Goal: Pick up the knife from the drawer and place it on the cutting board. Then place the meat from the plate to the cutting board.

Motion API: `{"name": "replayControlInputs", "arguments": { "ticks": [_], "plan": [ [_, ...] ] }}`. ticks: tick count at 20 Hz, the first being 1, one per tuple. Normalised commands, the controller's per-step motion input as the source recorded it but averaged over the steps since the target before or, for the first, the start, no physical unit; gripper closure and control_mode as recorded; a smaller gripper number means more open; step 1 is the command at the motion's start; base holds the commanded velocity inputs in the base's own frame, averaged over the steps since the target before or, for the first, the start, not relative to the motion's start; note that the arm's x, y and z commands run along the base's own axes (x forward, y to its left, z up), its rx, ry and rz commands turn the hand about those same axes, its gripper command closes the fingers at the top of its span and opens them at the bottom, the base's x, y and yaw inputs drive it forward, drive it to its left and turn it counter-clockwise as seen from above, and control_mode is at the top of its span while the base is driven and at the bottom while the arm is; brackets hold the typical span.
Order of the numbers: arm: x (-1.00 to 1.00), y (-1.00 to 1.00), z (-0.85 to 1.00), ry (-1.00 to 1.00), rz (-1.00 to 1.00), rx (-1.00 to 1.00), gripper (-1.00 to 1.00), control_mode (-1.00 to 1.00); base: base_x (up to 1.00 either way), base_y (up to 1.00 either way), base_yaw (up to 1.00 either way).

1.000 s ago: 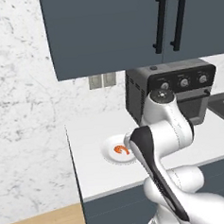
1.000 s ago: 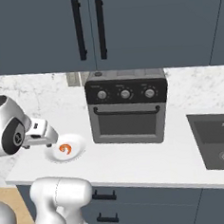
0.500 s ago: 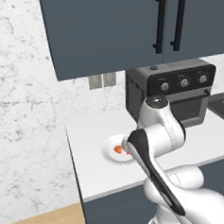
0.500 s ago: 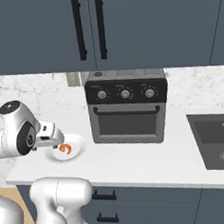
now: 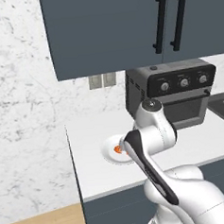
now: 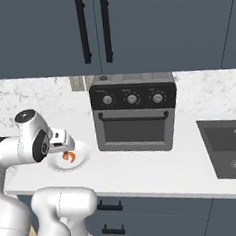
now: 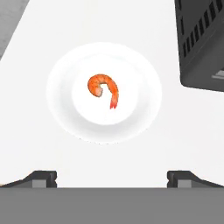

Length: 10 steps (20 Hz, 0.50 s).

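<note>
Meat step in hand: claw (image 7: pixel 112 177) hovering above the plate (image 7: pixel 61 109), jaws spread wide and empty. Shrimp-shaped meat (image 7: pixel 104 89) lying mid-plate on the white table (image 7: pixel 183 131). Next: descend straight, centre over the curl, close.

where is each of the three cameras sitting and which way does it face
Left base view: behind the arm to its left, facing forward and down at the counter; the arm rises at lower right, covering part of the plate.
Right base view: behind to its right, facing the oven; the arm rises at lower left.
Hand view: on the hand, looking down at the meat; spread fingers at the bottom.
All three share plate and meat.
</note>
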Motion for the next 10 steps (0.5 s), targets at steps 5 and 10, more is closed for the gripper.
{"name": "replayControlInputs", "arguments": {
  "ticks": [5, 10],
  "plan": [
    [0.30, 0.06, -0.19, 0.00, 0.01, 0.00, -1.00, -1.00, 0.00, 0.00, 0.00],
    [0.24, 0.12, -0.26, 0.00, 0.00, 0.04, -1.00, -1.00, 0.00, 0.00, 0.00]
  ]
}}
